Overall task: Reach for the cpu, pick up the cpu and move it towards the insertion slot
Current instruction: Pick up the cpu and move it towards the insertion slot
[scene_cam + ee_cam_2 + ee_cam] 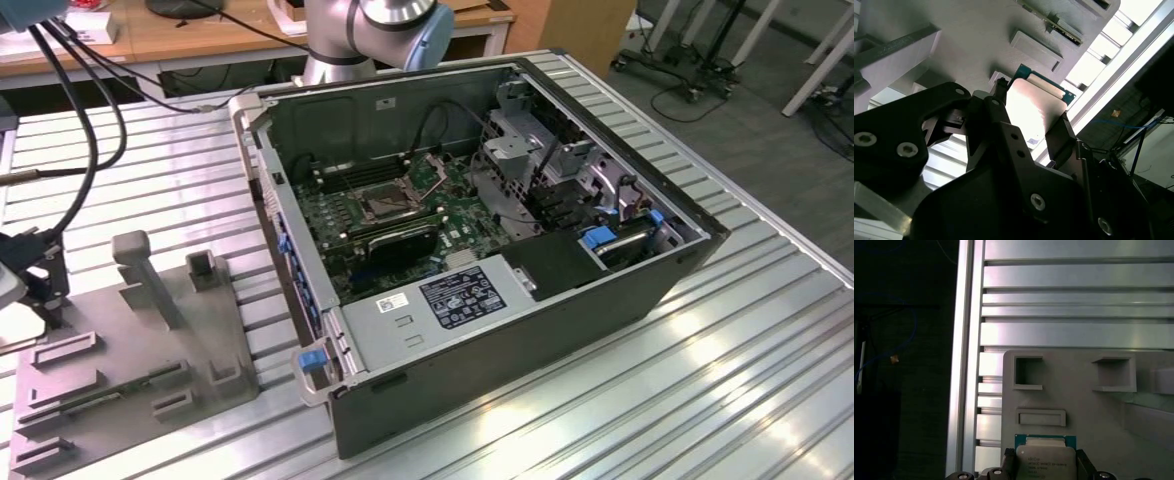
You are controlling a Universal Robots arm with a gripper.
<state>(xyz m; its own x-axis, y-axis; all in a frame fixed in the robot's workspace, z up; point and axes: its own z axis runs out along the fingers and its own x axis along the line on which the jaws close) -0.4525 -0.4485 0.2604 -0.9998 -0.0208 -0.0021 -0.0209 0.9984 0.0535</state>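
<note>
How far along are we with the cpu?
Reach done: the pincer is shut on the cpu at the grey fixture. Whether it is lifted clear, I cannot tell. Left: the carry to the insertion slot inside the open computer case.

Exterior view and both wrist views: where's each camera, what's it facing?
Exterior view: off-robot, above, facing down on the open computer case; arm shows beyond it.
Second wrist view: at wrist, facing along the gripper clamping the cpu.
First wrist view: at wrist, facing the fixture past the gripped cpu.
Shared: both wrist views show cpu and fixture.
</note>
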